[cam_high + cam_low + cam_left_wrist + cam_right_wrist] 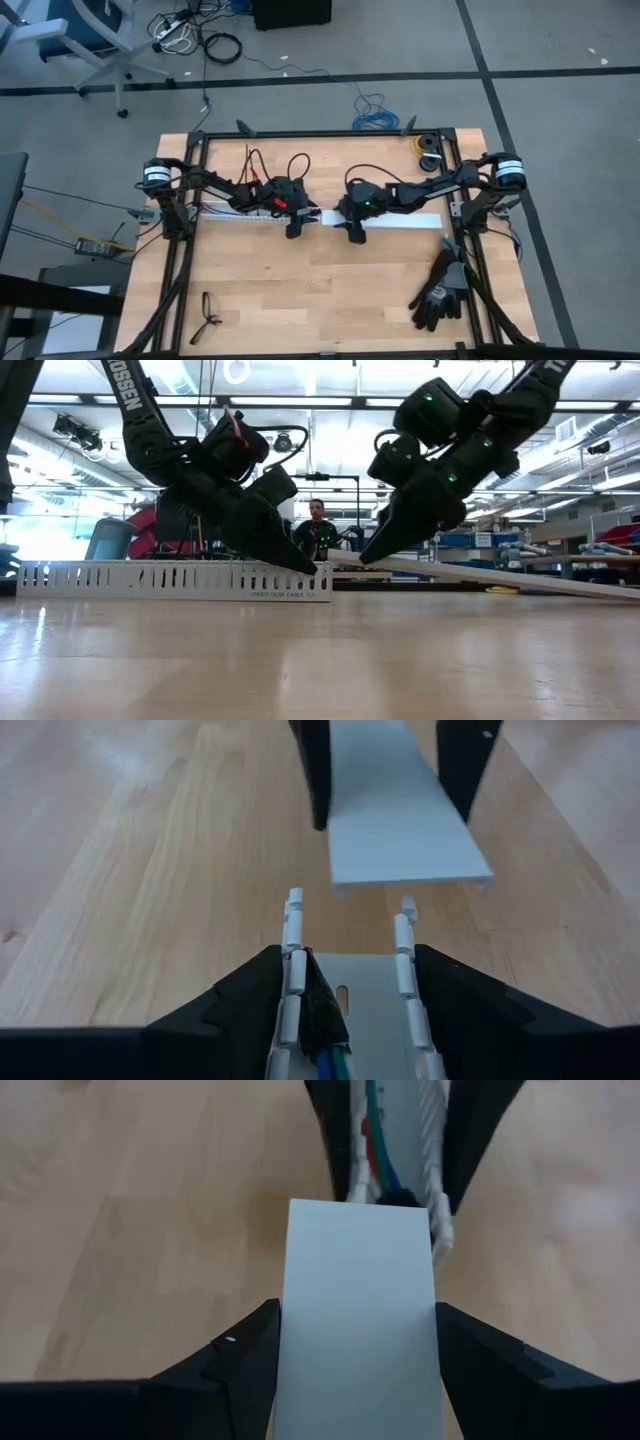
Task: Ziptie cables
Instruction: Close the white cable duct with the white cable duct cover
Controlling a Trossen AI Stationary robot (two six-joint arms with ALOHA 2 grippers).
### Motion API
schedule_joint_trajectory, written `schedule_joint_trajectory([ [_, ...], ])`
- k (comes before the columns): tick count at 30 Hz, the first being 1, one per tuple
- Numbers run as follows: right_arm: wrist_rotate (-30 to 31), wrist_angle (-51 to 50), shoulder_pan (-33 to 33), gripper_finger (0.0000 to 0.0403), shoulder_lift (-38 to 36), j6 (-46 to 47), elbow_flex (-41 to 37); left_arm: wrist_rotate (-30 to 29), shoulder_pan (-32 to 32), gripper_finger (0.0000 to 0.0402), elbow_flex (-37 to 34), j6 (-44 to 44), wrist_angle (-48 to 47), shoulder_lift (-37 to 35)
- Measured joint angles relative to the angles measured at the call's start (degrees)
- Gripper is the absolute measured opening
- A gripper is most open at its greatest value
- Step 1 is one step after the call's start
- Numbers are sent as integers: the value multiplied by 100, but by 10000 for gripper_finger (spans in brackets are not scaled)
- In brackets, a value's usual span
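Observation:
A white slotted channel [240, 212] lies on the table and holds the cables [322, 1030], whose dark sheath and blue and green wires show inside it. My left gripper [295, 228] is shut on the channel's right end. A flat white lid strip [405, 222] stretches toward the table's right. My right gripper [355, 232] is shut on it just back from its left end. The lid's end [410, 875] hangs a short way from the channel's end [350, 970] and in line with it. My left gripper pinches the channel between its two fingers, one on the outside of each slotted wall [291, 982], close to the channel's right end. The fingers slant down from the table's left and lie along the channel, whose bottom rests on the table. My right gripper pinches the lid by its two long edges [290, 1330], a little back from its left end. The fingers slant down from the table's right and lie along the strip. The held end is raised; the lid slopes down to its right end [610, 590] on the table.
Black gloves [440, 290] lie at the near right and a pair of glasses [208, 318] at the near left. A yellow-and-black spool [428, 148] sits at the far right corner. A black frame [300, 134] rims the table. A person [318, 520] sits behind it.

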Motion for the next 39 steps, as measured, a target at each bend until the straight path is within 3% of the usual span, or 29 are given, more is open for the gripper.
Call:
schedule_joint_trajectory([
  [11, 320, -418, -4, 229, 132, -274, 250, 1, -1, 226, 0, 0, -2, -4],
  [31, 368, 100, -49, 237, 365, 53, 265, -6, -4, 226, -7, -2, 79, -2],
  [39, 366, 159, -48, 257, 362, 72, 264, -6, -4, 257, -7, -2, 92, -2],
])
